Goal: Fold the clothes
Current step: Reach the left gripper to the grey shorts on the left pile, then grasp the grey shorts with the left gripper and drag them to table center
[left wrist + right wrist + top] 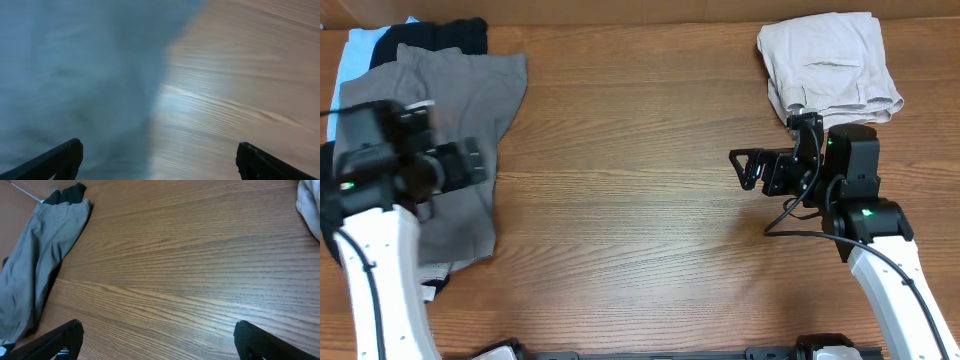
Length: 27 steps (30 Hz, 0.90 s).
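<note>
**Clothes (450, 130) being shown in two groups on the table (640, 220), with both grippers spread wide and empty**

Overhead view. A pile is being shown at the table's far-left corner. The grey shorts (440, 110) are being seen spread out on top. A black garment (435, 35) and a light-blue garment (360, 45) are being partly covered by them at the far edge. A small piece of black cloth is also being exposed under the shorts' near edge. At the far-right corner, well apart from the pile, the beige shorts (830, 65) are being seen as a folded bundle. The left gripper (472, 163) is being held over the grey shorts, and its outline is being blurred. The cloth is not being touched. The right gripper (740, 168) is being held over bare wood, near the beige shorts' near-left corner. It is being pointed toward the table's middle.

Left wrist view. The whole picture is being blurred. The left fingers (60, 157) are being shown wide apart at the lower corners, with nothing being gripped. Below them, grey cloth is being seen on the left and bare wood on the right.

Right wrist view. The right fingers (60, 337) are being shown wide apart and empty above bare wood. The grey shorts are being seen at the far left, with the black garment at their far end. An edge of the beige shorts is being caught in the upper right corner.
</note>
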### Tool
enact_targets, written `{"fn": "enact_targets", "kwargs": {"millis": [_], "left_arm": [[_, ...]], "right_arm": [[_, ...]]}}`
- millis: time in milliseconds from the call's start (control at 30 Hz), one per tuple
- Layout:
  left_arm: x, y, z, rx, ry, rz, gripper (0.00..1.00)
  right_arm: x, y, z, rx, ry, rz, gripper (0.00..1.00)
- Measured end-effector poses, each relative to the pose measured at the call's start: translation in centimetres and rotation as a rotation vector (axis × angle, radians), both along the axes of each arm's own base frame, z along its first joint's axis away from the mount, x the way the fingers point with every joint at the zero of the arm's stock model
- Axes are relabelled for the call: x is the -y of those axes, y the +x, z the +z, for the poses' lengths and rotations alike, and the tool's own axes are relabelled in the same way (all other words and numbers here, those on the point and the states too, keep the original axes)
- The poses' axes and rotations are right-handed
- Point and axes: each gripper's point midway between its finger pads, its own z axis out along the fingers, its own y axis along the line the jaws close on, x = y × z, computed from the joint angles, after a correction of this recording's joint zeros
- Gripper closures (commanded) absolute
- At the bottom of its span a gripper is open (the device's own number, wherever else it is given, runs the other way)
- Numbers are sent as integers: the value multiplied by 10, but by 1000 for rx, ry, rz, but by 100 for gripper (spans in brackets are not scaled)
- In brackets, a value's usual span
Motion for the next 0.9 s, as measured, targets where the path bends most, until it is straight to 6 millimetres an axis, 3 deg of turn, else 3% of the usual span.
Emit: {"fn": "enact_targets", "kwargs": {"millis": [200,300,367,467,600,667,767,867,900], "left_arm": [[-115,2,-27,31,25,275,0],[-154,-1,-57,21,-23,351,0],[-168,-8,-83,-18,-73,386,0],[-173,-15,-123,-93,-145,390,6],[-166,-13,-145,-135,-184,342,17],[-162,-9,-145,-131,-181,318,34],[-159,-3,-144,-125,-166,286,75],[-157,-2,-143,-134,-161,271,96],[-155,-3,-144,-138,-166,273,96]], "right_arm": [[-2,1,3,12,10,10,0],[-2,1,3,14,11,12,0],[-3,0,3,9,12,12,0],[-3,-1,1,-1,11,12,0],[-2,-2,0,-6,11,12,0],[-2,-2,0,-7,11,12,1],[-2,-2,0,-7,11,12,4],[-2,-2,0,-7,10,11,6],[-2,-2,0,-7,11,12,7]]}}
